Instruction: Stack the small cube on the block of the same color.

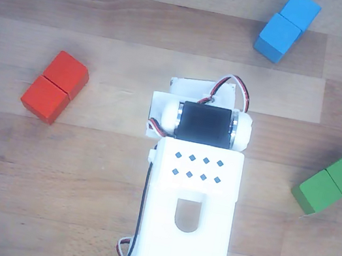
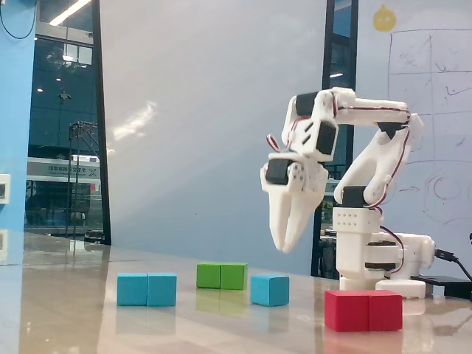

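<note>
The gripper (image 2: pixel 282 247) hangs empty above the cube (image 2: pixel 269 290), jaws near closed, the cube resting on the counter (image 2: pixel 74 310) between the green block (image 2: pixel 221 276) and red block (image 2: pixel 363 310); descending thus, the tips risk striking the cube's top and knocking it aside.

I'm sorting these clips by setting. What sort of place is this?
Probably an office or lab meeting room: a whiteboard with marker sketches, tall dark glass windows, and a glossy wooden table.
</note>
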